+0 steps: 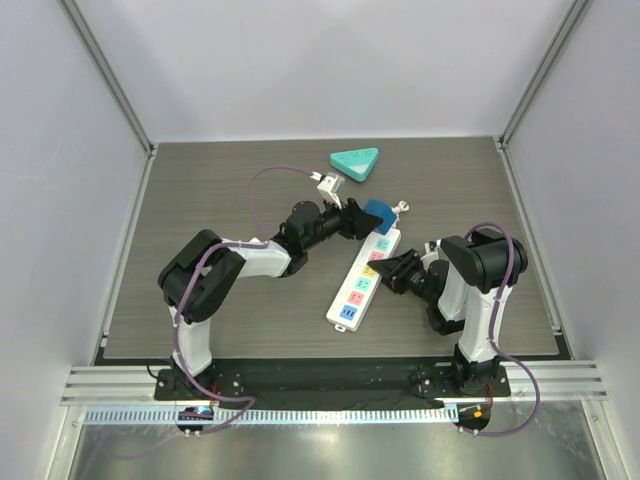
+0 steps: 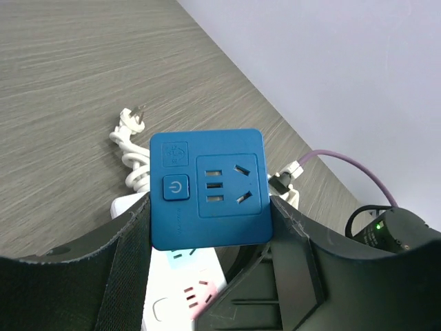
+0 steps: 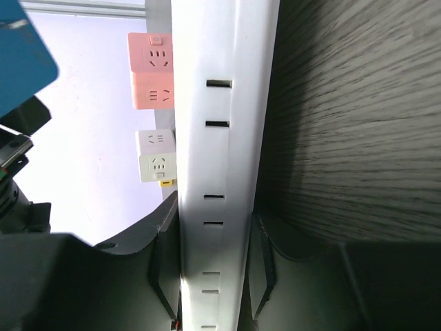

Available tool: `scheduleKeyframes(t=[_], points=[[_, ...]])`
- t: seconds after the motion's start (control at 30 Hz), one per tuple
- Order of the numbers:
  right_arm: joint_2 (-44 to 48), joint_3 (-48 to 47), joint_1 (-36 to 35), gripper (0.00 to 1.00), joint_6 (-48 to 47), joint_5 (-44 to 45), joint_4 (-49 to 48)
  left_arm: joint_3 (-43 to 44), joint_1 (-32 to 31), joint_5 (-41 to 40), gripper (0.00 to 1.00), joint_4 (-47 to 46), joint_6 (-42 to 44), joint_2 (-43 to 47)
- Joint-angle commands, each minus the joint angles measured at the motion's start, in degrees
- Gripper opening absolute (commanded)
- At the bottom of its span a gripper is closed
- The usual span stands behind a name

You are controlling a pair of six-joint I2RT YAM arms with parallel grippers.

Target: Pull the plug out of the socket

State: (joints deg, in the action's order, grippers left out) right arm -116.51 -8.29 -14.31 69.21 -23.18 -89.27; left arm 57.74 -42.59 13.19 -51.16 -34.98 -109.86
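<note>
**Both grippers clamped: one on the plug, one on the strip**

On the wood-grain table [image 1: 200,200] we see a teal triangular power socket near the far edge, well apart from everything else. The white power strip [image 1: 362,280] lies at a slant in the middle, with coloured square outlets along its top. Its short white cord [image 2: 129,155] is bunched just beyond the strip's far end, and the cord's pronged end [image 2: 138,116] rests on the table. In the right wrist view, a pink cube [image 3: 151,69] and a white cube [image 3: 156,157], both with outlet holes, show past the strip's edge. We cannot tell whether or how they are fixed to it.

The left gripper [image 1: 368,217] grips the blue cube plug [image 2: 207,187] by its two sides, and its fingers [image 2: 127,265] press flat against it. The plug sits over the strip's far end. From the right wrist it looks clear of the strip.

The right gripper [image 1: 384,272] is closed on the strip's top and underside about midway along, its fingers [image 3: 165,269] touching both.
</note>
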Motion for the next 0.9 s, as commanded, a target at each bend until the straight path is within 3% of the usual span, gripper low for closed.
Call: scheduleKeyframes(t=[0.0, 0.2, 0.53, 0.87], points=[[-7.9, 3.2, 1.3, 0.01, -12.9, 11.6, -6.4, 0.0, -0.1, 1.2, 0.0, -5.5, 0.7, 5.3], [-7.7, 3.5, 1.3, 0.01, -13.0, 11.8, -6.4, -2.0, -0.1, -16.7, 0.0, 7.7, 8.0, 8.4], [-7.6, 3.5, 1.4, 0.01, -12.9, 11.8, -6.4, 5.9, -0.2, -33.3, 0.0, 32.7, 8.6, 5.1], [-7.5, 3.6, 1.4, 0.01, -13.0, 11.8, -6.4, 9.9, -0.2, -31.6, 0.01, 37.7, 7.9, 1.6]])
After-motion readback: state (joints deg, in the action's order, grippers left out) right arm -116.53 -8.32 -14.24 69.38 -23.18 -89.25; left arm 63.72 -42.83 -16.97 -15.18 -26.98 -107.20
